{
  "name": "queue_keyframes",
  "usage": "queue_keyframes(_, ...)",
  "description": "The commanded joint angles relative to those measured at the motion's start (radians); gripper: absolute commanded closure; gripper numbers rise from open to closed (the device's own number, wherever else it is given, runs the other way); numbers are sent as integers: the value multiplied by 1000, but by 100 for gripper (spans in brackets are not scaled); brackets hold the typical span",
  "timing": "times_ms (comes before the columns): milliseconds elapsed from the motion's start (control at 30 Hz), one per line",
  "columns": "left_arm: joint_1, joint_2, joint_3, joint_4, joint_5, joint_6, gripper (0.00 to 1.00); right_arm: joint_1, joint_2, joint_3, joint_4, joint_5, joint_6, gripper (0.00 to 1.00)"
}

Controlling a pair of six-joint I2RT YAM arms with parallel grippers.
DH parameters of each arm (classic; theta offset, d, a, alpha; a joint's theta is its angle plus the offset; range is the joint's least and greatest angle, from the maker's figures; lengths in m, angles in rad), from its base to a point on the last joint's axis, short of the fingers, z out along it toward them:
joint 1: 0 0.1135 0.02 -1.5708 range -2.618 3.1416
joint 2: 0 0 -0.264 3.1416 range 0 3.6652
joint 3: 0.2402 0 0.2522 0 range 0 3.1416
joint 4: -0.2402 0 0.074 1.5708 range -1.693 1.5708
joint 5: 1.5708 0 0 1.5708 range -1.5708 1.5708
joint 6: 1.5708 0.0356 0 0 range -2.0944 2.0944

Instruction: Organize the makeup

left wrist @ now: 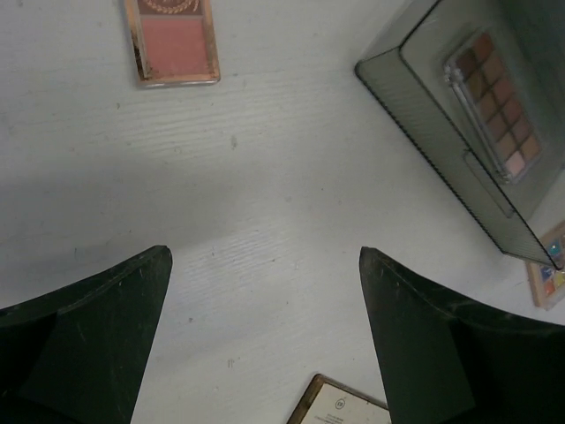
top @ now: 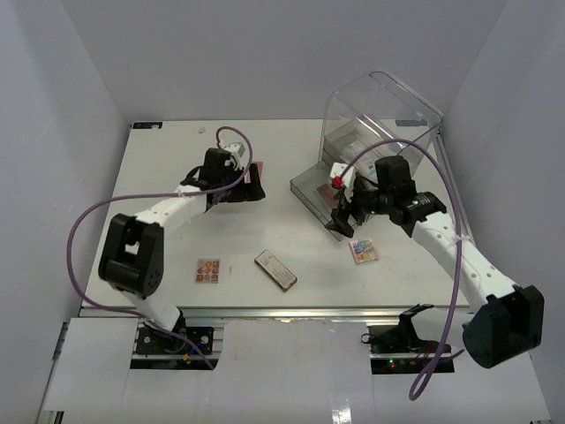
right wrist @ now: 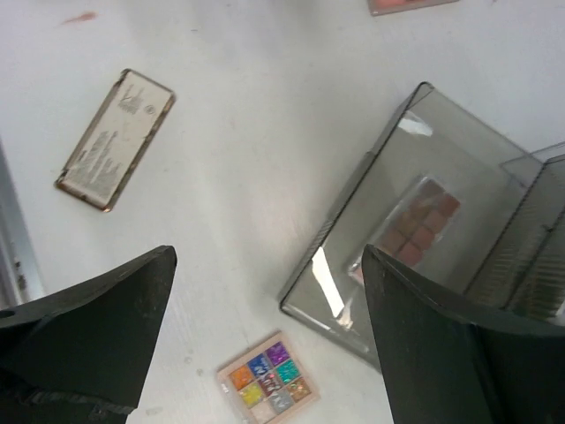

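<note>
My left gripper is open and empty above bare table, with a pink gold-rimmed palette just beyond it. My right gripper is open and empty, above the front corner of the pulled-out grey drawer. A brown-toned eyeshadow palette lies in that drawer. A multicolour palette lies on the table in front of the drawer. A long compact and a small pink palette lie near the front. No lipstick tubes show.
The tall clear acrylic drawer box stands at the back right, its drawer reaching toward the table's middle. White walls close in the table on three sides. The front edge runs just behind the arm bases.
</note>
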Motion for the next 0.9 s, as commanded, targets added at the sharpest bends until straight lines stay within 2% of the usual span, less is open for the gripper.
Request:
queue_keyframes(0,-3,228,269,-111,-109,-14,2,-101,-78,-153,54,-240,-36,8)
queue_keyframes(100,-9,372,439,-176,-192,7,2,-161,-110,-194,62,-290,-48,8)
queue_keyframes(200,-11,462,545,-205,-284,42,2,-197,-151,-203,63,-321,-58,7)
queue_keyframes(500,-23,636,773,-278,-343,92,4,-214,-202,-221,64,-370,-63,7)
queue_keyframes(567,-27,661,793,-281,-334,99,13,-216,-205,-220,64,-367,-62,7)
queue_keyframes(767,-50,706,794,-284,-372,128,25,-218,-203,-223,64,-360,-64,7)
queue_keyframes(833,-52,711,787,-283,-378,129,34,-218,-202,-223,64,-358,-67,7)
queue_keyframes(867,-52,711,782,-283,-380,129,42,-222,-202,-224,64,-358,-68,7)
